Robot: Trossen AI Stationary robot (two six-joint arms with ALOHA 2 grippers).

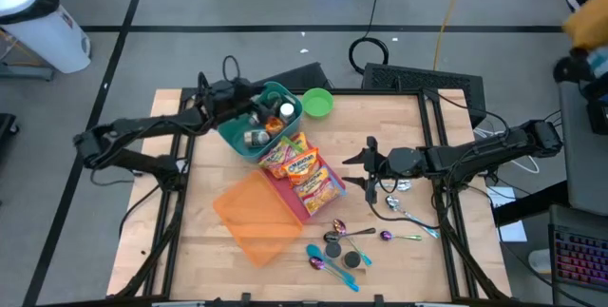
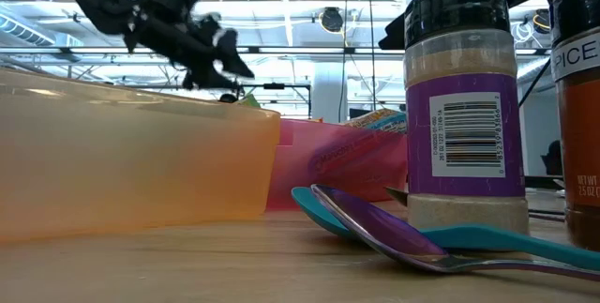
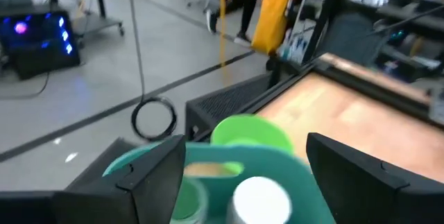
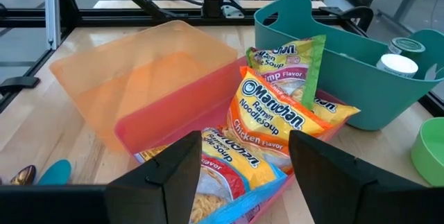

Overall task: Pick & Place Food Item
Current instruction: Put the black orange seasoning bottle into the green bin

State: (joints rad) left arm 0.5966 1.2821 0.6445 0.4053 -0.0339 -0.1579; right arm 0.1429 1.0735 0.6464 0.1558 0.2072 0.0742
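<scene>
A teal basket (image 1: 258,122) at the table's far left holds a white-lidded jar (image 1: 286,110) and a can (image 1: 255,138). My left gripper (image 1: 253,107) hovers open over the basket's far-left rim (image 3: 236,158); the white lid (image 3: 260,200) shows between its fingers, which touch nothing. Several ramen packets (image 1: 299,166) lie in a pink bin (image 4: 173,116) at mid-table. Right of them, my right gripper (image 1: 369,163) stands open, facing the packets (image 4: 267,116) from a little above with nothing between its fingers.
An orange bin (image 1: 255,214) lies near the pink one. A green bowl (image 1: 317,103) sits right of the basket at the far edge. Spoons (image 1: 328,264) and small spice jars (image 1: 334,247) are scattered at the near right. In the low view a spice jar (image 2: 464,106) stands close.
</scene>
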